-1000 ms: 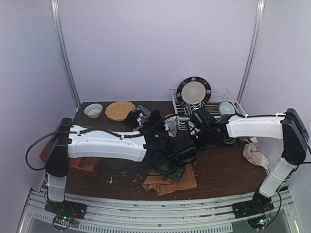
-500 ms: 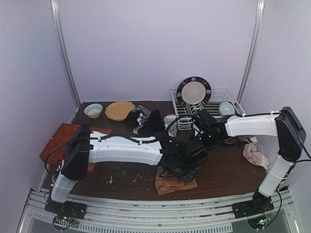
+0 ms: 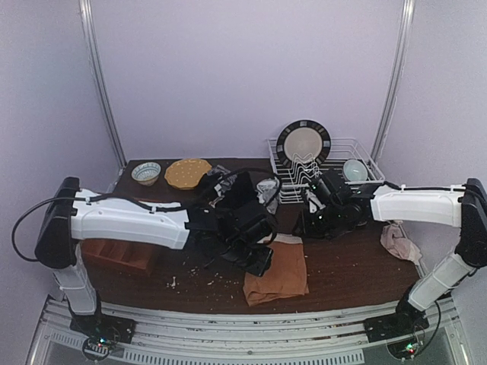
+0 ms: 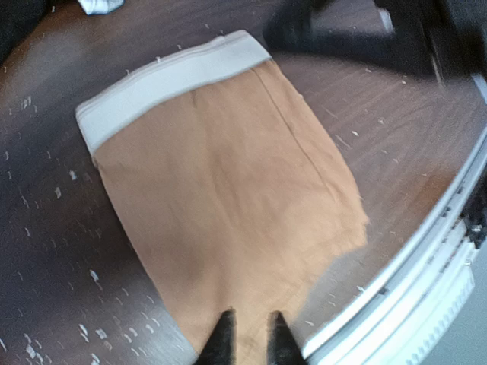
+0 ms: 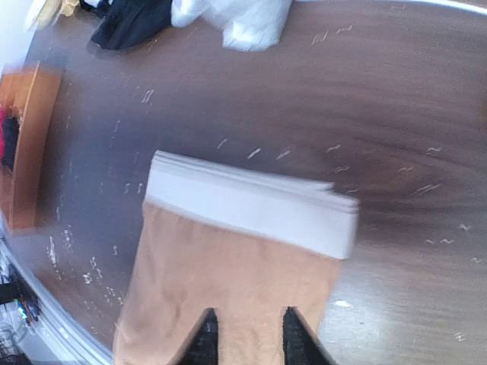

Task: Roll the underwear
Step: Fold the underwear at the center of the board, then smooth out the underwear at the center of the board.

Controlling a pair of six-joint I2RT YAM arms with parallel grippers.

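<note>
The tan-brown underwear [image 3: 278, 272] lies spread flat near the table's front edge, its white waistband [image 3: 287, 240] toward the back. In the left wrist view the cloth [image 4: 228, 198] lies in the middle of the frame and my left gripper [image 4: 251, 318] hovers over its near hem, open, nothing between the fingers. My right gripper [image 5: 248, 313] is open just above the cloth [image 5: 228, 281], below the waistband [image 5: 251, 205]. From above, the left gripper [image 3: 259, 263] is at the cloth's left edge and the right gripper [image 3: 306, 228] is beyond the waistband. Black underwear [image 3: 230, 187] and a light grey piece [image 3: 268, 195] lie behind.
A white wire dish rack [image 3: 358, 148] at the back right holds a dark-rimmed plate [image 3: 303, 143] and a bowl [image 3: 354, 169]. A small bowl [image 3: 146, 172] and yellow plate [image 3: 187, 172] sit back left. A red-brown open box is at left, a pink cloth [image 3: 399, 243] at right. Crumbs dot the table.
Both grippers went from shut to open. The tan underwear, crumpled before, now lies flat with the waistband at the back. My left arm drew back to the left.
</note>
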